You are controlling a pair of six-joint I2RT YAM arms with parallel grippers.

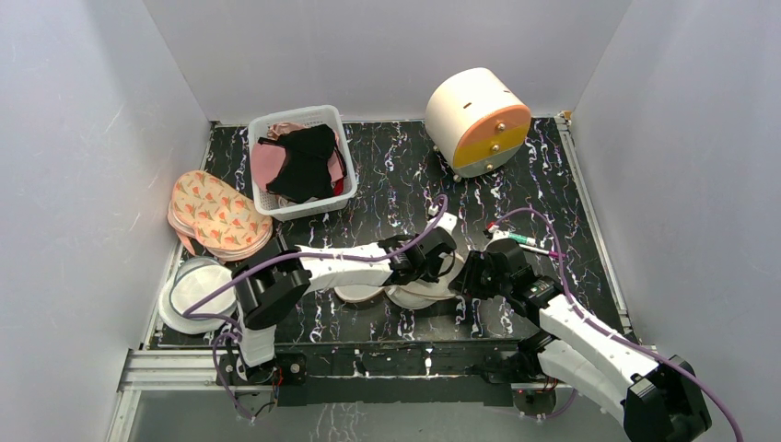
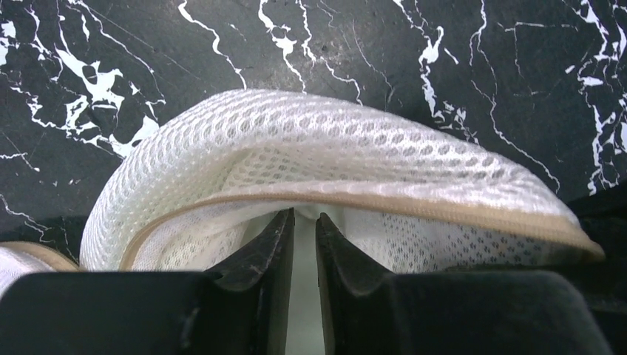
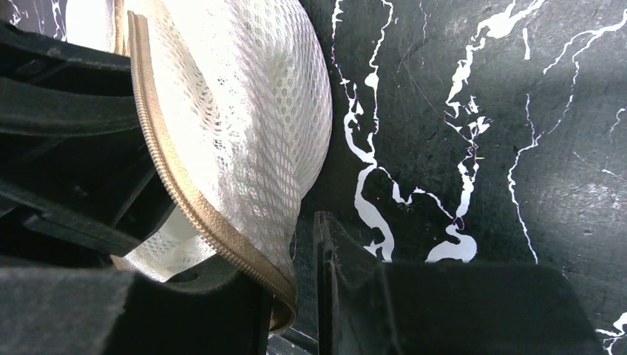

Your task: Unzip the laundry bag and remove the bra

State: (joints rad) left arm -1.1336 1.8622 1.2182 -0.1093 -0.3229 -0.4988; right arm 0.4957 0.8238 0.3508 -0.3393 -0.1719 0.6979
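The left arm (image 1: 345, 267) extends low and rightward from its base; the right arm (image 1: 589, 336) reaches up and leftward from its base to meet it, so the two grippers sit just beside each other. The left gripper (image 2: 304, 222) has its jaws drawn to a narrow gap, with white mesh of the laundry bag (image 2: 333, 140) beyond them. The right gripper (image 3: 296, 288) pinches the bag's zipper edge

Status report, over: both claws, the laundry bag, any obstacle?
Left claw slightly open in laundry bag's mouth. Right claw pinching its zipper edge. Bra not visible. No obstacle seen near bag.
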